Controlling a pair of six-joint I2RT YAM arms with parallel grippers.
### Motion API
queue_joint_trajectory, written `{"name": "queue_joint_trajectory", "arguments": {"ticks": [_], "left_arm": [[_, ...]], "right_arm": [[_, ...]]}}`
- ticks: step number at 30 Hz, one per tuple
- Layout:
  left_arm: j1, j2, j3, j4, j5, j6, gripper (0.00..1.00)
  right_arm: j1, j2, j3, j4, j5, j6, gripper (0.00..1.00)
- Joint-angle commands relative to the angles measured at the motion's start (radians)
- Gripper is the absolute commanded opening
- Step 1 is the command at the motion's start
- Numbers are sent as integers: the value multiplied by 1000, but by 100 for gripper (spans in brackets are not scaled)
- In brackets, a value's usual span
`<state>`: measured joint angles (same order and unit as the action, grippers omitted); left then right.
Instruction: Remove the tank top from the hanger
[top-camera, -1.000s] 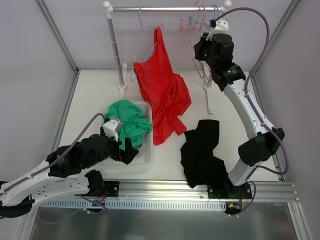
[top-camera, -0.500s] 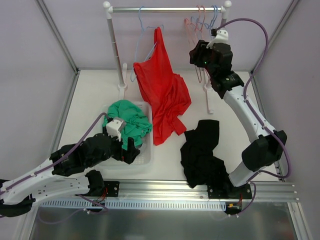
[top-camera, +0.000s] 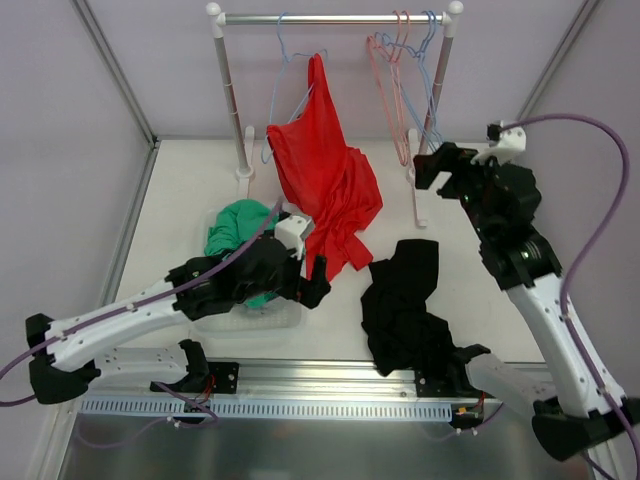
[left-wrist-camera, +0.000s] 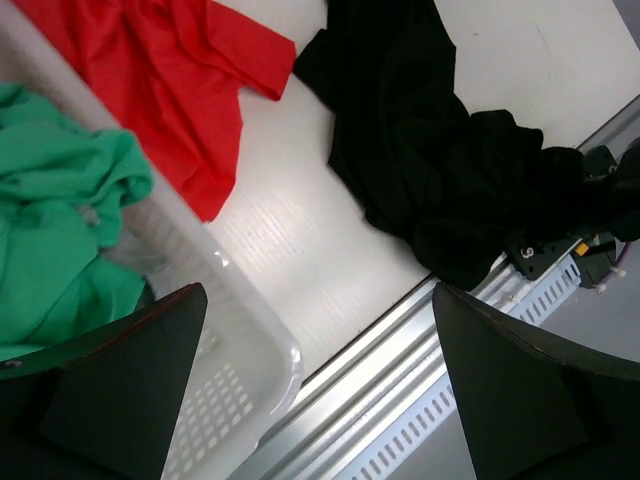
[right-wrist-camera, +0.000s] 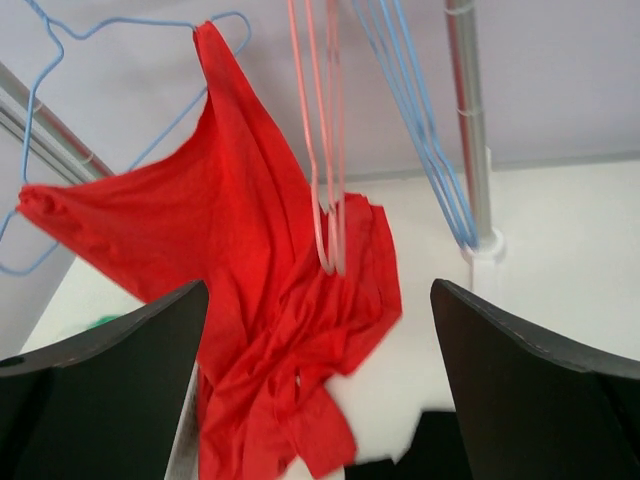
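Note:
The red tank top (top-camera: 325, 185) hangs by one strap from a light-blue wire hanger (top-camera: 283, 60) on the rail, and its lower part lies crumpled on the table. In the right wrist view the tank top (right-wrist-camera: 260, 260) drapes from that hanger (right-wrist-camera: 120, 27). My left gripper (top-camera: 308, 283) is open and hovers well above the table near the top's hem, touching nothing. Seen from its wrist, the left gripper (left-wrist-camera: 330, 400) stands over the table by the basket's right side with the red hem (left-wrist-camera: 170, 80) ahead. My right gripper (top-camera: 428, 168) is open and empty, right of the rack's post, facing the tank top (right-wrist-camera: 320, 390).
Empty pink hangers (top-camera: 385, 60) and blue hangers (top-camera: 425, 40) hang at the rail's right end. A clear basket (top-camera: 245, 315) holds a green garment (top-camera: 235, 225). A black garment (top-camera: 405, 300) lies heaped at the front right. The rack's posts (top-camera: 230, 90) stand behind.
My right gripper opened and drew back from the hangers on the rail, down and to the right. My left arm swung right, from over the basket to beside the red hem.

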<state>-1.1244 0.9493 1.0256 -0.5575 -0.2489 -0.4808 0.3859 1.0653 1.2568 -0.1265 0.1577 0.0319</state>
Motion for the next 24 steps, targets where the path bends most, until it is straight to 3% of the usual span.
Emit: {"name": "queue_joint_trajectory", "arguments": {"ticks": [1,4,6,13,19,24], "left_arm": [[-5,132,57,134,80,54,99],[-15,307,135,159,131,83,98],[-41,449,215,165,143,109,99],[-89,881,491,166,194,157,99],[-89,1158,669,162,358,246,99],[-87,1261,711,163,456,261,99]], "right_arm": [[-8,-186,-69,-202,60,-23,99],[-13,-353,-95,-376,28,-62,99],[-13,-485,-131,-427,-92,-87,100],[-13,-801,-123,-677,-270,-38,100],[-15,-900,-50,-821,-365,-53,100],[-13,-944,-28,-881,-395,-82,100]]}}
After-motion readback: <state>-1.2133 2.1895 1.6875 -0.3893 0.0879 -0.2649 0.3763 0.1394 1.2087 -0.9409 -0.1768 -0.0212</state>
